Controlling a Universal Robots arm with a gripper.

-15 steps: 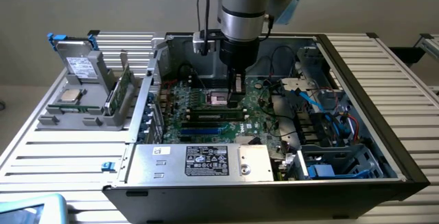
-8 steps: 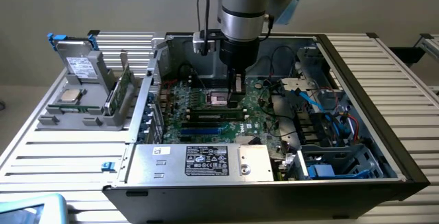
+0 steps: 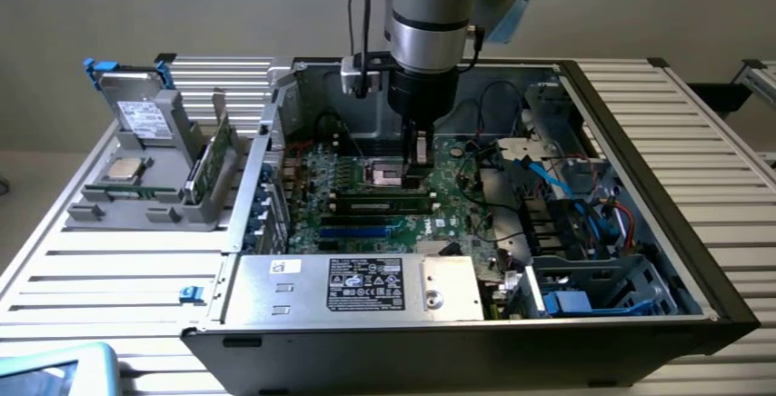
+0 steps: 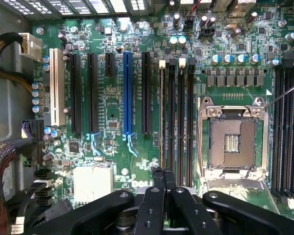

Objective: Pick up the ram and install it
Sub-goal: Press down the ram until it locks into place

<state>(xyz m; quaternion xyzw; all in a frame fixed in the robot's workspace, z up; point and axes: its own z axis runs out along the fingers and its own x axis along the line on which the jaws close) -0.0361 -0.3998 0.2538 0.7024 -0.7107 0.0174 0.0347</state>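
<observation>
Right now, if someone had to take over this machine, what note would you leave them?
Gripper: shut, holding nothing, low over the motherboard's memory slots.
Ram: seems to stand edge-up in the memory slot nearest the blue connector, gripper at its end.
Done: pickup and placing, apparently.
Left: confirm seating; latching can't be judged.
Another green stick stands in the gray holder, exterior view's left.

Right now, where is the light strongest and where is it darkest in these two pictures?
Exterior view: the slatted table is brightly lit, while the inside of the computer case lies in shade beneath the arm. Wrist view: the motherboard is evenly lit, the vent grille glows white with glare, and the shut black hand looks dark.
</observation>
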